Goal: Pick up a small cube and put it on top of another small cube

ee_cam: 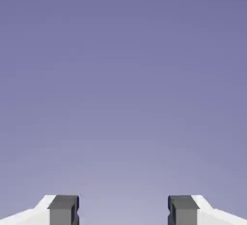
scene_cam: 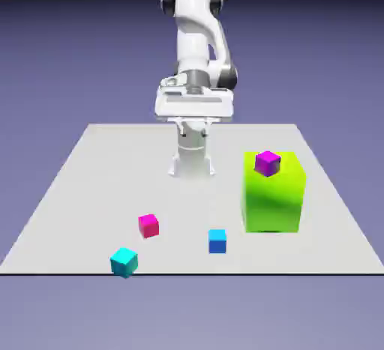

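In the exterior view, three small cubes lie near the table's front: a pink cube (scene_cam: pixel 148 225), a blue cube (scene_cam: pixel 217 241) and a cyan cube (scene_cam: pixel 124 261). A purple cube (scene_cam: pixel 267 163) sits on top of a large lime-green block (scene_cam: pixel 274 198) toward the exterior view's right. My gripper (scene_cam: pixel 193 110) hangs high above the table's far side, well away from every cube. In the hand view my gripper (ee_cam: pixel 123 210) is open, its grey fingertips (ee_cam: pixel 63 209) set wide apart with nothing between them. That view shows only the plain backdrop.
The grey table (scene_cam: pixel 82 191) spreads under the cubes, and its front edge runs just beyond the cyan cube. The green block is by far the tallest thing on the table. The robot's base (scene_cam: pixel 192 163) stands at the far middle.
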`<action>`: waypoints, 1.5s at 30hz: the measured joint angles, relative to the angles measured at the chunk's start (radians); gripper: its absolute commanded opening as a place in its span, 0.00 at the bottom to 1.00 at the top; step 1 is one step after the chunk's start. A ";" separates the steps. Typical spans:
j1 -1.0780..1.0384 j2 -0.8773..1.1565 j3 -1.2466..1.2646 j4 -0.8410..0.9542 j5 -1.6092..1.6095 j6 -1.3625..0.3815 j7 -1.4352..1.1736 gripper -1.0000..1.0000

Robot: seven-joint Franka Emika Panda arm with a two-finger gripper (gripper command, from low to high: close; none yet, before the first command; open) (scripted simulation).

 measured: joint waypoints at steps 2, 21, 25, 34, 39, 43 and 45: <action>-0.064 0.072 0.061 0.024 0.055 -0.034 0.074 0.50; -0.673 0.761 0.639 0.249 0.574 -0.352 0.776 0.50; -0.762 0.862 0.724 0.282 0.650 -0.399 0.880 0.50; -0.653 1.087 0.666 0.322 0.632 -0.202 0.859 0.00; -0.741 0.906 0.713 0.289 0.647 -0.360 0.875 0.00; -0.859 0.878 0.760 0.298 0.629 -0.343 1.001 0.00; -0.928 0.889 0.786 0.309 0.613 -0.303 1.088 0.00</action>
